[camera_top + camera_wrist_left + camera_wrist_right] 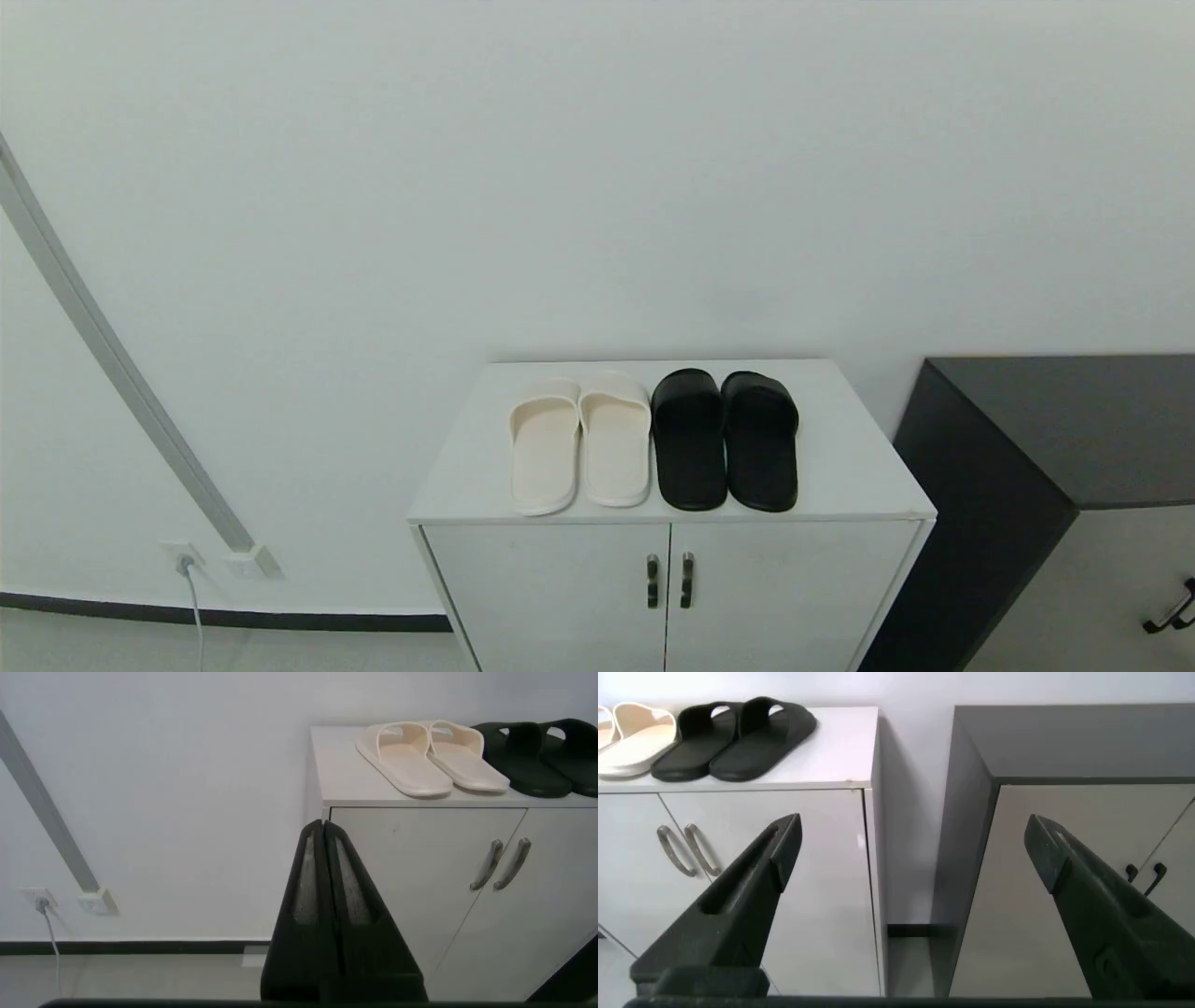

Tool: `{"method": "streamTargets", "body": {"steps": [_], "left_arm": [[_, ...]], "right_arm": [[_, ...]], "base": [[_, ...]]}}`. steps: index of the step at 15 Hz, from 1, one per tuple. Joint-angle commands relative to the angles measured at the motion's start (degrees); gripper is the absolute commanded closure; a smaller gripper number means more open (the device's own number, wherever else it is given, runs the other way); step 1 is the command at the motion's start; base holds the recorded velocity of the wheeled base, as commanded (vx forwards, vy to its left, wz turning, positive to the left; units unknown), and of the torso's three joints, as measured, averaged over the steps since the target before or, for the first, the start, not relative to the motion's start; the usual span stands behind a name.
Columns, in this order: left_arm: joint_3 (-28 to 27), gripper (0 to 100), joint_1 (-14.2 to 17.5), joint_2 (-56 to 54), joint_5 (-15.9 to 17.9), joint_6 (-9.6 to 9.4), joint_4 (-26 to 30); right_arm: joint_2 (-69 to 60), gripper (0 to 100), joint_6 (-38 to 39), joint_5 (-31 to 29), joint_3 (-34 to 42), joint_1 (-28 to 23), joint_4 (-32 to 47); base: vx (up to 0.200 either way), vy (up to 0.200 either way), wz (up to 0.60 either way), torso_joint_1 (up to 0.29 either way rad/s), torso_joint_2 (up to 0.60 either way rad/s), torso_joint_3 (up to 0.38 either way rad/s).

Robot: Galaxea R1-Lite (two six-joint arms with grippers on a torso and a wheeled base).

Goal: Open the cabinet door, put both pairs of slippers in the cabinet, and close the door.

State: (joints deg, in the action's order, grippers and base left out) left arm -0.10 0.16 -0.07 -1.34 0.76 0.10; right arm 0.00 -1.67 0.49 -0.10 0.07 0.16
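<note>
Left end effector (323, 829): narrow, the two fingers pressed together with nothing between them; it sits in front of the cabinet's (845, 448) left front corner, apart from it.
Right end effector (912, 826): wide, fingers spread far apart and holding nothing; it faces the cabinet's right side and the gap beside it, not touching.
Doors (560, 597): both flush with the cabinet front, meeting at its middle.
Handles (653, 580): two upright bars, one on each side of the seam between the doors, near the cabinet's top edge.
White slippers (588, 453): on the cabinet top, left half, side by side and touching, heels at the front edge, toes toward the wall.
Black slippers (719, 448): on the cabinet top, right half, just beside the white pair, lying the same way.
Dark cabinet (1027, 420): right of the cabinet, a narrow gap between them.
Socket (182, 558): low on the wall, well left of the cabinet, a cable hanging from it.
</note>
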Motion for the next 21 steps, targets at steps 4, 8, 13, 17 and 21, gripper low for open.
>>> {"method": "streamTargets", "body": {"steps": [4, 8, 13, 17, 21], "left_arm": [[0.01, 100, -0.07, 0.07, 0.29, -0.05, -0.01], [0.01, 100, 0.02, 0.07, 0.29, -0.23, -0.01], [0.01, 100, 0.02, 0.07, 0.46, -1.02, -0.01], [0.01, 100, 0.02, 0.07, 0.46, -1.46, -0.01], [0.01, 100, 0.02, 0.07, 0.46, -1.46, -0.01]], "right_arm": [[0.00, 0, -0.35, -0.05, 0.01, 0.01, -0.33], [14.33, 0, -0.26, 0.48, -11.68, 2.12, 5.55], [24.70, 0, -1.93, 7.69, -8.60, 3.79, 2.21], [40.61, 0, -1.58, 10.85, -12.56, 4.67, -5.78], [64.07, 0, 3.96, 8.65, -16.51, 14.78, -26.35]], "base": [[0.000, 0.000, 0.00, 0.000, 0.00, 0.000], [0.000, 0.000, 0.00, 0.000, 0.00, 0.000], [0.000, 0.000, 0.00, 0.000, 0.00, 0.000], [0.000, 0.000, 0.00, 0.000, 0.00, 0.000], [0.000, 0.000, 0.00, 0.000, 0.00, 0.000]]}}
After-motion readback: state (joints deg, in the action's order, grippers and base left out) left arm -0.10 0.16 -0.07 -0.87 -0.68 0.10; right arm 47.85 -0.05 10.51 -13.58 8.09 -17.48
